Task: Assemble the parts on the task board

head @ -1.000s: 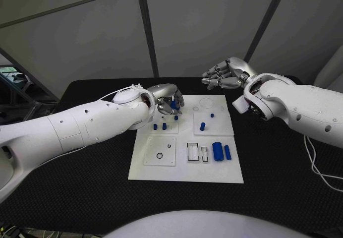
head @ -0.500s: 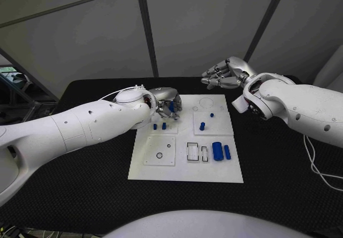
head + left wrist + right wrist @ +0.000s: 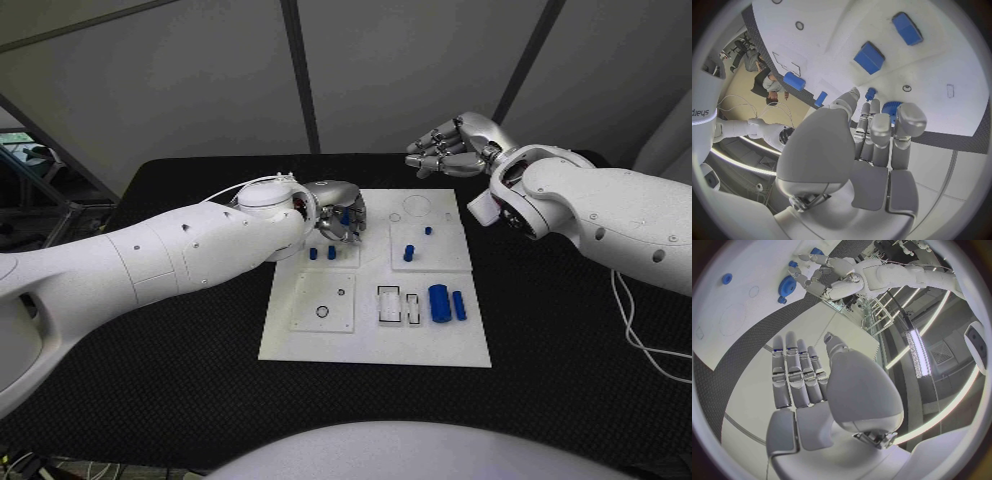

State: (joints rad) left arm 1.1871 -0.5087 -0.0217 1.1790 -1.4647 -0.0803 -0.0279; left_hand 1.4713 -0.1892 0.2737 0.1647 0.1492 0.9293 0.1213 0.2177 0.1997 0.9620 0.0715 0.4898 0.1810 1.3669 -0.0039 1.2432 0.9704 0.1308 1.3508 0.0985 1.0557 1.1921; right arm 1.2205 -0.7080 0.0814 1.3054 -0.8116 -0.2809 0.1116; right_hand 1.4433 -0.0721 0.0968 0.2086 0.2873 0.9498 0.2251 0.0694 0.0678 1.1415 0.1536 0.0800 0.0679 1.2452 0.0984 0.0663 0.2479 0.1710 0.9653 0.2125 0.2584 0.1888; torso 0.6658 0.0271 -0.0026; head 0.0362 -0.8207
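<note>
While a small blue peg (image 3: 891, 108) is between the fingertips (image 3: 907, 120) of the left hand (image 3: 339, 208), the board (image 3: 368, 345) is seen with its other parts waiting. Nearest, at the board's 4 o'clock corner, two blue cylinders (image 3: 446, 303) are laid side by side beside empty rectangular slots (image 3: 392, 306). Toward the middle, two short pegs (image 3: 322, 254) are stood at 10 o'clock and two small blue pieces (image 3: 415, 248) at 2 o'clock. At the far 11 o'clock corner the left hand is lowered over the board, a blue gear standing on the white surface behind its fingers, near a small blue peg (image 3: 871, 93) and a tiny hole (image 3: 906, 88). Farthest, past the board's 1 o'clock edge, the right hand (image 3: 453, 147) is held in the air with fingers loosely spread and nothing grasped.

A misseat is judged the chief risk: the gear's bore is hidden behind the fingers, so it could be set down off its peg, tilted and jammed. A light pinch could also let it slip and roll among the nearby pegs, or the knuckles could knock those pegs over.
</note>
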